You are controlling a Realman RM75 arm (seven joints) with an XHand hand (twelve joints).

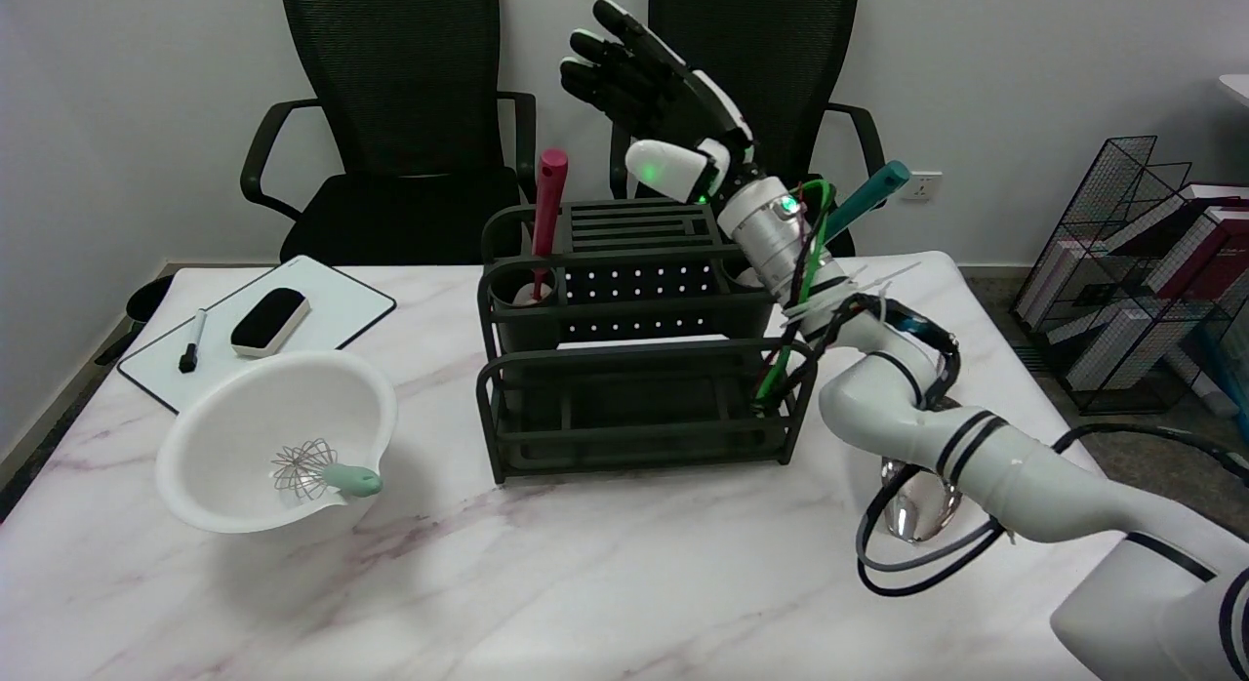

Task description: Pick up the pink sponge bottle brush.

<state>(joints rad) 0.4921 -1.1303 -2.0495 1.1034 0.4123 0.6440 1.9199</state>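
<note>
Head view: your right hand point(649, 86) hangs in the air at upper centre, above the rack's point(634, 388) back edge, fingers spread wide, holding nothing. It's up there w/ clearance, likely so you can come down on a handle from above. The brush point(548, 213) stands upright in the rack's rear-left cup, pink handle poking well clear of the rim, so it's an easy top grab. It's left of the hand and lower, not touching. A teal-handled tool point(871, 195) leans at the rack's right, behind your forearm; mind it when you swing left.
</note>
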